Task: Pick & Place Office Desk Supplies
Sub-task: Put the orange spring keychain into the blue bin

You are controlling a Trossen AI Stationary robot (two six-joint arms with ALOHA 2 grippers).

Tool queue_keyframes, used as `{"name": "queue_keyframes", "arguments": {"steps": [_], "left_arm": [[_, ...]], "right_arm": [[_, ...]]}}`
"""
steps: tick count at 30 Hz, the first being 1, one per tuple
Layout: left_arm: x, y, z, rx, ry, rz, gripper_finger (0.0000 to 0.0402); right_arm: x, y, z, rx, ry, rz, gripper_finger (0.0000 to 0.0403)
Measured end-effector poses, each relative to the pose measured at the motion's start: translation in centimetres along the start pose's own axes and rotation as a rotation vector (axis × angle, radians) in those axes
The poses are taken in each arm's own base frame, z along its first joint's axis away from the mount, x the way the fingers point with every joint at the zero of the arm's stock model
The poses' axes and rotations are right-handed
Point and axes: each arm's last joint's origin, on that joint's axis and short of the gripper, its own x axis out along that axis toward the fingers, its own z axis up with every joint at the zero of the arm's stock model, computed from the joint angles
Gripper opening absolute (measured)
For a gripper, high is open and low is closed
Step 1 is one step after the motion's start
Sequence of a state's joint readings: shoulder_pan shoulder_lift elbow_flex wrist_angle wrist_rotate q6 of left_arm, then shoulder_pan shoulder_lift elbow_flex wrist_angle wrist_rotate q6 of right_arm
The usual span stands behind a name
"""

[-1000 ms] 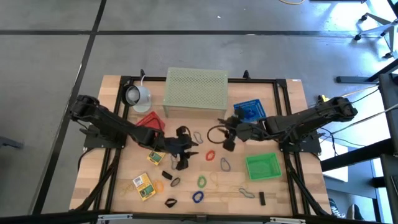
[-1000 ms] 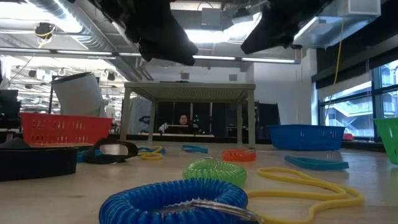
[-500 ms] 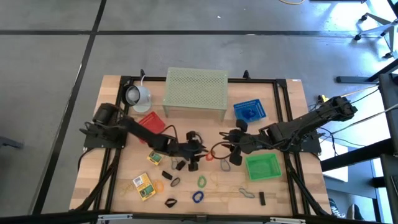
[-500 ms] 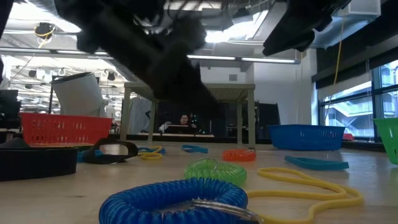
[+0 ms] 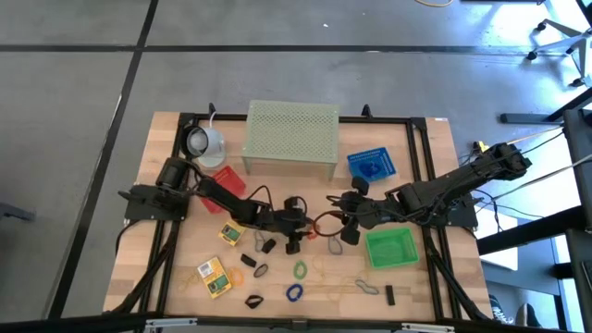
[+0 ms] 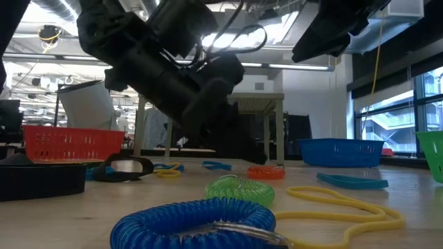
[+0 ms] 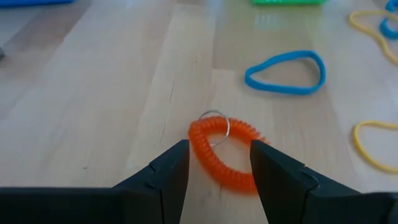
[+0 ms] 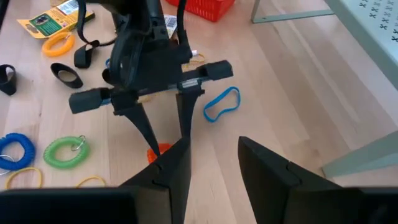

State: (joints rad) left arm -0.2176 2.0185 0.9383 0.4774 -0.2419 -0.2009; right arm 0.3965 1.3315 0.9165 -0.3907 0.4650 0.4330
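An orange coiled plastic loop point(image 7: 222, 152) lies near the middle of the wooden table point(image 5: 176, 268), straddled, ungripped, by the spread left gripper point(image 7: 217, 163). The right gripper point(image 8: 208, 158) hovers empty, parted. Most supplies remain unsorted.

Left gripper point(image 8: 163, 144) down over the orange coil loop point(image 8: 155, 152).
Fingers spread astride it; blue band point(image 8: 221, 104) beside, green coil point(image 8: 66, 152) nearby.
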Motion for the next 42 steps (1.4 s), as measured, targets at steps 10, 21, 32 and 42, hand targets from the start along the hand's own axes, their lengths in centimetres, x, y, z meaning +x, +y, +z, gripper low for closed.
{"name": "queue_keyframes", "arguments": {"steps": [10,21,32,42], "left_arm": [[1.5,0.9,-1.0,0.006,0.055,0.011,0.0143],[1.5,0.9,-1.1,0.09,0.063,-0.024,0.0012],[-1.9,0.9,3.8,0.163,-0.118,-0.003,0.0011],[-8.2,1.3,8.9,0.297,-0.237,0.269,0.0011]], "right_arm": [[0.0,-0.1,0.0,-0.024,-0.007,-0.024,0.0135],[0.0,-0.1,0.0,-0.05,-0.006,-0.024,0.0135],[0.0,-0.1,0.0,-0.056,-0.003,-0.026,0.0135],[0.0,-0.1,0.1,-0.075,-0.02,-0.048,0.0135]]}}
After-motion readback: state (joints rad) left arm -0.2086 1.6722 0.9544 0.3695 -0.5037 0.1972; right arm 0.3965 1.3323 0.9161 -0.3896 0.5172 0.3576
